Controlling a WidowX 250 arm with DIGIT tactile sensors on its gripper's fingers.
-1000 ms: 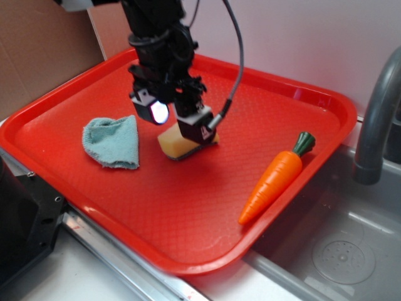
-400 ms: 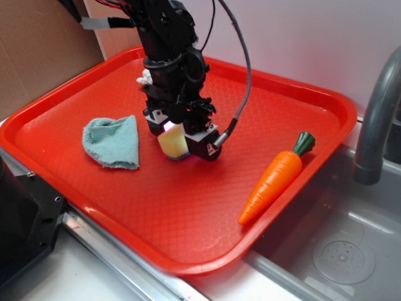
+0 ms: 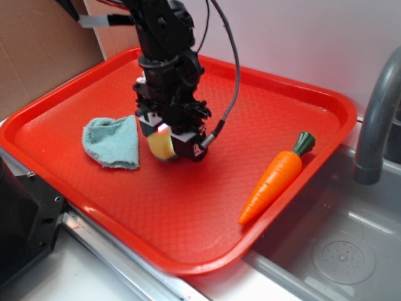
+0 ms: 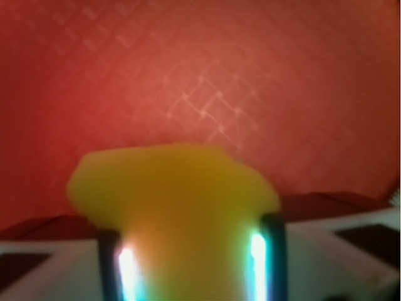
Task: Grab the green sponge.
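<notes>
On the red tray point(image 3: 188, 219), going left to right, a teal cloth point(image 3: 113, 143) lies flat, then just beside it the gripper point(image 3: 168, 139) stands over the tray pinching the sponge point(image 3: 161, 145), and well apart to the right a carrot point(image 3: 276, 178) lies near the tray's edge, with a grey tap point(image 3: 376, 119) past it over the sink. From the wrist the sponge point(image 4: 172, 200) shows as a blurred yellow lump squeezed between the two fingers point(image 4: 113, 266), above the tray's point(image 4: 207, 75) patterned floor
</notes>
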